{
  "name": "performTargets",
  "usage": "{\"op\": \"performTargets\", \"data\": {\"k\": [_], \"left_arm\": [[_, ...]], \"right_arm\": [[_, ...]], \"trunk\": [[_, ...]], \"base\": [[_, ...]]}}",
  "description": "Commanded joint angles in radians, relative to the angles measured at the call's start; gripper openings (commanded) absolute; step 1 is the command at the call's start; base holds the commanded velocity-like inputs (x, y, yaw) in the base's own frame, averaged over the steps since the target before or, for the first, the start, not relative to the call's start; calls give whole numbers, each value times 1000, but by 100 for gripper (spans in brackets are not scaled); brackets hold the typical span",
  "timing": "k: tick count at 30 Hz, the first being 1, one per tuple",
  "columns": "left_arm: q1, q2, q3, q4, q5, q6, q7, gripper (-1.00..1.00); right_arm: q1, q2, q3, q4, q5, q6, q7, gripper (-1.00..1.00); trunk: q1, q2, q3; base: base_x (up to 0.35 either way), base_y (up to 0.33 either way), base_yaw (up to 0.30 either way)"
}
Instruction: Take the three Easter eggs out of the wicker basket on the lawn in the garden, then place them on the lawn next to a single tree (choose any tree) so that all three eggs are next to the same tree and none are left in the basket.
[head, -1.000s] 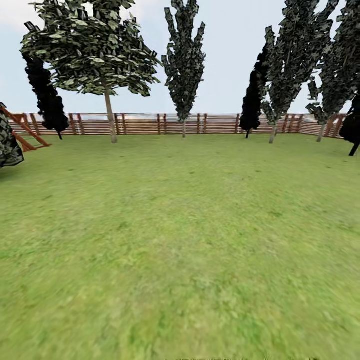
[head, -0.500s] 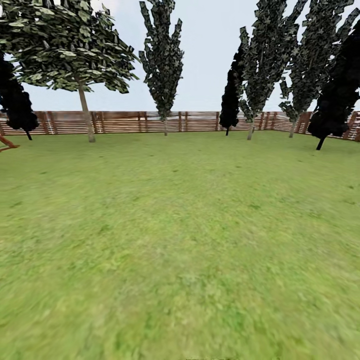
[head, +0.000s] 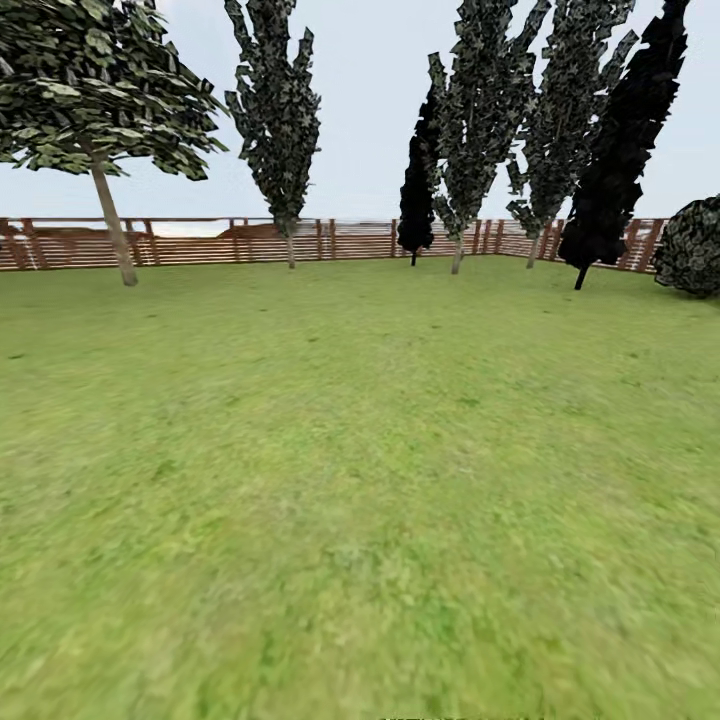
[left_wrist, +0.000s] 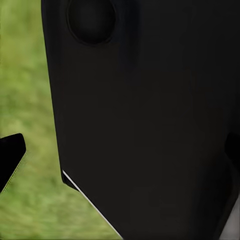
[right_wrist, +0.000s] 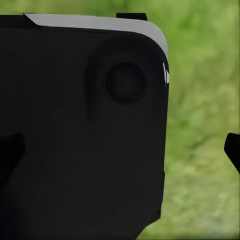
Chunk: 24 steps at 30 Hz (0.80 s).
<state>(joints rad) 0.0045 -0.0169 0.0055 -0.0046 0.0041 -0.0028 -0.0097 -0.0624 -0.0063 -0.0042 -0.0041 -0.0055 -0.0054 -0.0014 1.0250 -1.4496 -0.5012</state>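
Head view looks out over a wide flat green lawn (head: 360, 480) with yellowish patches. Far away a brown wooden fence of flat slats (head: 350, 240) runs across the back of the garden. A slim tree with a pale grey-beige trunk and low dark green leaf clumps (head: 110, 215) stands at the far left by the fence. More tall thin trees with dark speckled leaves (head: 275, 110) stand along the fence, and two near-black column trees (head: 620, 140) stand among them. A round dark bush (head: 692, 247) sits at the far right edge.

I cannot spot the wicker basket or the yellow eggs on this part of the grass, so where they are I cannot tell.

In the left wrist view a big black robot part (left_wrist: 145, 120) blocks most of the picture, with green grass beside it and a small dark tip at one edge. The right wrist view is much the same: a black part with a grey rim (right_wrist: 80, 130) in front of blurry grass. I cannot tell if the left pincer or the right pincer is wide or narrow, or if either one holds an egg.

I think the robot is on its way and looking around. Next it likely needs to find the basket, drive close, and bring a pincer down to an egg.
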Motion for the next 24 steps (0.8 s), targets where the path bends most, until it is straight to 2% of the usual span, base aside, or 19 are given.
{"op": "performTargets", "data": {"k": [1, 24], "left_arm": [[0, 0, 1, -1, 0, 0, -1, 100], [0, 0, 1, -1, 0, 0, -1, 100]], "right_arm": [[-1, 0, -1, 0, -1, -1, 0, 100], [-1, -2, -2, 0, -2, 0, 0, 100]], "trunk": [[0, 0, -1], [0, 0, -22]], "base": [[0, 0, -269], [0, 0, -246]]}}
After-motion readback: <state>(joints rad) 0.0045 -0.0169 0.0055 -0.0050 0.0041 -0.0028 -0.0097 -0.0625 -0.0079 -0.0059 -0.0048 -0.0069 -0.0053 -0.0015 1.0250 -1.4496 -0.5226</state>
